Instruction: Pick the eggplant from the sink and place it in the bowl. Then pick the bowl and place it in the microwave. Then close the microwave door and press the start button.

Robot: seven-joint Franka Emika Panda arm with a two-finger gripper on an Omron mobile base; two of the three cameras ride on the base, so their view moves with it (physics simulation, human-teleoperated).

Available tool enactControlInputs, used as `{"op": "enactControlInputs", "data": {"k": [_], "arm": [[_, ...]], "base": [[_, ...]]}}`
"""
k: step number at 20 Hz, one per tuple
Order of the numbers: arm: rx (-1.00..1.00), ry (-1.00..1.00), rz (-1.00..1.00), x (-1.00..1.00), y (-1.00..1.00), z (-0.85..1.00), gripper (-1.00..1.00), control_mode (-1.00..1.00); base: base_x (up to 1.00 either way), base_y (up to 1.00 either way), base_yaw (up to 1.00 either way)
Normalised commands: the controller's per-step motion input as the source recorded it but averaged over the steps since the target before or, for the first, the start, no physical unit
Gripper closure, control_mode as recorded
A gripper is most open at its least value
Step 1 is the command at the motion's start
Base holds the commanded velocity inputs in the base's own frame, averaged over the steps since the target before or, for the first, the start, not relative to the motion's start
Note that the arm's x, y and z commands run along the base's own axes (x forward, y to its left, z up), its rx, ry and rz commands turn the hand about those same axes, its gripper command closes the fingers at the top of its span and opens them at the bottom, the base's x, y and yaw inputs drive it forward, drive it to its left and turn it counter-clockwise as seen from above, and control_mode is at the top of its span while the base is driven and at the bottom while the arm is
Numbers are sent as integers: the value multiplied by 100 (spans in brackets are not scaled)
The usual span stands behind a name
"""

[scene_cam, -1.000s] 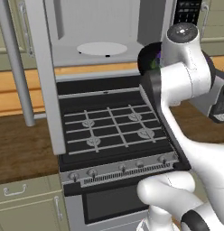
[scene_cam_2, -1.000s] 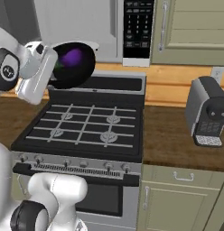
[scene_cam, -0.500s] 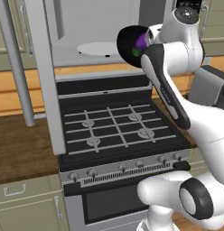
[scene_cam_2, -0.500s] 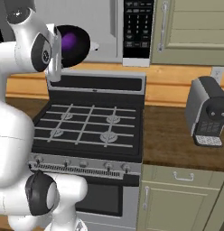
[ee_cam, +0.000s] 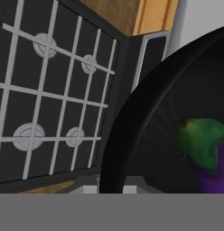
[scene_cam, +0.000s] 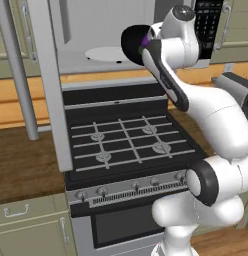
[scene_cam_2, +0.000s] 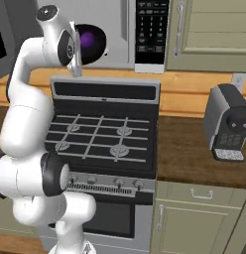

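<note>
Eggplant (scene_cam_2: 89, 40) lies in the tilted black bowl (scene_cam_2: 91, 44), whose rim the gripper (scene_cam: 146, 47) is clamped on, arm raised high and bent, holding it at the microwave (scene_cam: 108, 30) mouth's right edge, above the stove (scene_cam: 123, 145).

No legible text, brand, number or sign anywhere; the microwave (scene_cam_2: 110, 34) keypad panel (scene_cam_2: 151, 31) carries rows of small pale marks, too blurred to read; the same panel in the left base view (scene_cam: 208, 24) gives only specks; the stove (scene_cam_2: 102, 139) knobs and front strip bear no readable markings; the coffee machine (scene_cam_2: 228, 124) shows a pale lower panel with no letters that can be made out.
</note>
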Motion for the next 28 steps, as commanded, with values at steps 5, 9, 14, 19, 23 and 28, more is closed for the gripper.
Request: {"op": "enactControlInputs", "data": {"k": [5,9,14,19,23,28], "arm": [[-2,11,0,100,24,5,100,-100],[0,10,0,84,29,17,100,-100],[-7,5,0,85,31,-9,100,-100],[-12,0,0,69,33,0,100,-100],[-13,0,1,68,27,-4,100,-100],[-5,0,1,26,7,-19,-100,-100]], "base": [[0,0,0],[0,0,0],[0,0,0],[0,0,0],[0,0,0],[0,0,0]]}}
